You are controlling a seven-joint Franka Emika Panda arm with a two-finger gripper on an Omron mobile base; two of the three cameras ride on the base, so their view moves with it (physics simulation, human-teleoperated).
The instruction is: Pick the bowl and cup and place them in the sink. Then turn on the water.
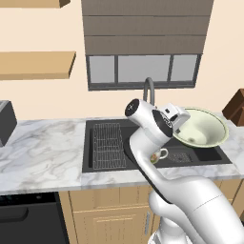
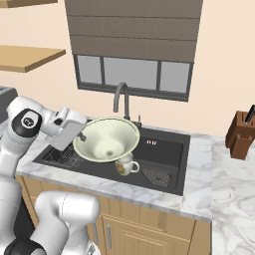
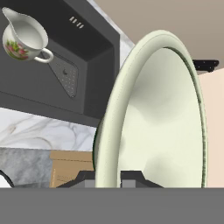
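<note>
Looking at the sink (image 1: 105, 164) as the anchor, since it's the biggest thing here: black basin sunk into the marble counter (image 1: 43, 152), wire rack (image 1: 108, 145) on its left half, drain (image 2: 158, 177) in the right half, faucet (image 2: 120, 97) at its back edge.

Next biggest is the bowl (image 2: 107, 139). It's up in the air over the sink's right half, tipped well off level so its glossy inside faces up and toward the front. The gripper (image 2: 82, 135) is pinched nearly shut on the rim; in the hand view the fingertips (image 3: 131, 177) sit on either side of the bowl's edge, so it's an edge grip, not a scoop from under.

My guess on handling: stiff, glazed, probably ceramic, so slippery and chippable. It's wide, and holding it by one rim point means the weight hangs way off to the side, so it'll want to swing or slide out. The rim is really the only place thin enough to take, so I'd go slow on the way down and not drop it.

Smallest: a cream jug (image 2: 127, 166) with a flower print already sits in the sink, right under the bowl near the drain. I'd watch for a knock there. Out past the sink's right end there's a knife block (image 2: 241, 134).
</note>
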